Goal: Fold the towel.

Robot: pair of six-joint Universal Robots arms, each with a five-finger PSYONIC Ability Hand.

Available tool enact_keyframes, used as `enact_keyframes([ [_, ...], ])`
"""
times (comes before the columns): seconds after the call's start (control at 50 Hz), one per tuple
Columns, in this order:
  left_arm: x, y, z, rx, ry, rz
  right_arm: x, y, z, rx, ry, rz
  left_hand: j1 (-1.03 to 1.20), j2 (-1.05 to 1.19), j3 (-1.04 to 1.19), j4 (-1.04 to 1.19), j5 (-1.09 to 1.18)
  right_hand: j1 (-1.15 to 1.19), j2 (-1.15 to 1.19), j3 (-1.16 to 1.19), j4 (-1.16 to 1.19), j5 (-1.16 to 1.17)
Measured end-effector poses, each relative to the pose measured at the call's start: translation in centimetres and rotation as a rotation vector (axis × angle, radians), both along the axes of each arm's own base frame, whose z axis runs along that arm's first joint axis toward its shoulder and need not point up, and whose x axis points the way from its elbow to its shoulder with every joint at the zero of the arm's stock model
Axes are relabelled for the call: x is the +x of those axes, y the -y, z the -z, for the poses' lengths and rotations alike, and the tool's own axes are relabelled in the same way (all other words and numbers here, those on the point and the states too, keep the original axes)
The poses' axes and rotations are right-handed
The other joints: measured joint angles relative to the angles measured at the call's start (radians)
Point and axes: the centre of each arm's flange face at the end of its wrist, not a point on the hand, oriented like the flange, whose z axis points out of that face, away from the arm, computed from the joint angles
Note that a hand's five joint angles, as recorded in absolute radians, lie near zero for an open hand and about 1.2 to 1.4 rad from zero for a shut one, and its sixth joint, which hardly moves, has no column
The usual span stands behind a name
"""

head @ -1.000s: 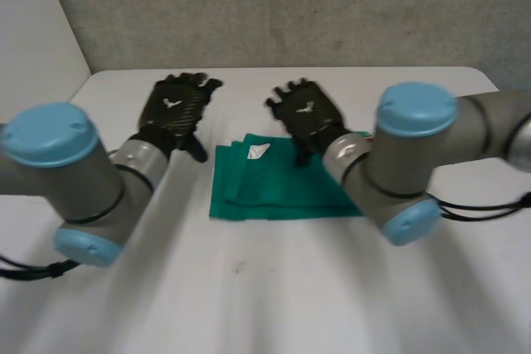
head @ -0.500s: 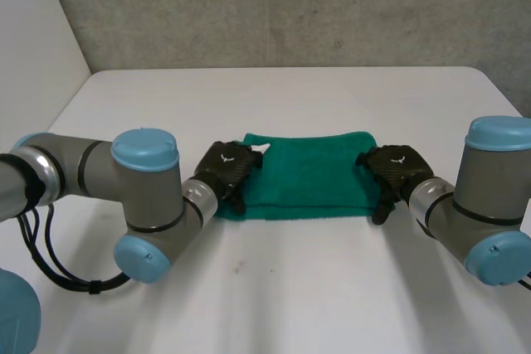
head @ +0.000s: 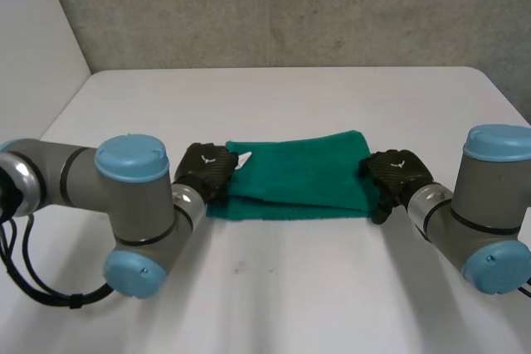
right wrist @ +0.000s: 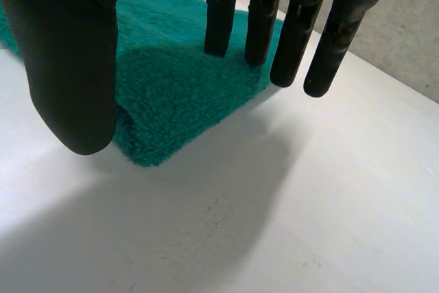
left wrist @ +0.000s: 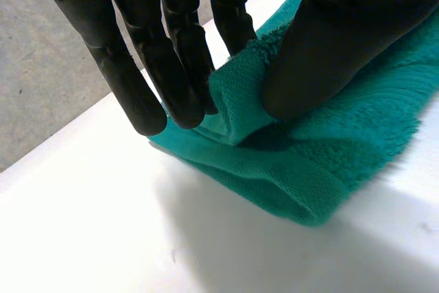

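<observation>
Towel (head: 299,173) folded on surface (head: 290,288); I see left robot hand (head: 207,169) pinching one end, right robot hand (head: 397,173) straight-fingered at the other

Plain green towel (head: 299,176) with a white tag (head: 243,157); white table (head: 290,288).

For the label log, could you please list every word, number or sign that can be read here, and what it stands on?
No words or numbers can be read.
White tag at the end of the towel by the left hand: too small to tell any print.
Small white mark on the back of the left hand, and another on the right hand: a logo shape, no letters.
</observation>
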Motion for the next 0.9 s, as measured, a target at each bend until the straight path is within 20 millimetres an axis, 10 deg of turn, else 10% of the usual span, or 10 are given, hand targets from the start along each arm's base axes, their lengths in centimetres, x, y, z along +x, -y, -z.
enact_keyframes([
  [0.32,0.6,-1.7,0.5,0.023,0.017,0.006,-0.1,0.4,0.2,-0.011,0.004,0.022,-0.503,-0.573,-0.563,-0.575,-0.555,0.18,0.225,0.222,0.213,0.203],
  [0.48,0.8,-1.6,-1.6,-0.015,-0.007,-0.007,-0.3,0.5,0.0,-0.013,0.008,0.05,-0.608,-0.669,-0.656,-0.676,-0.654,0.498,0.694,0.698,0.703,0.675],
  [0.68,2.9,-1.9,-5.1,-0.061,-0.051,-0.05,-0.1,1.9,-4.9,-0.193,-0.047,0.085,-0.733,-0.814,-0.8,-0.814,-0.797,0.498,0.694,0.699,0.705,0.686],
  [0.9,3.8,-1.7,-6.4,-0.088,-0.07,-0.072,11.7,-4.4,-7.0,-0.334,-0.014,-0.409,-0.801,-0.886,-0.871,-0.886,-0.872,0.513,0.694,0.701,0.706,0.695],
])
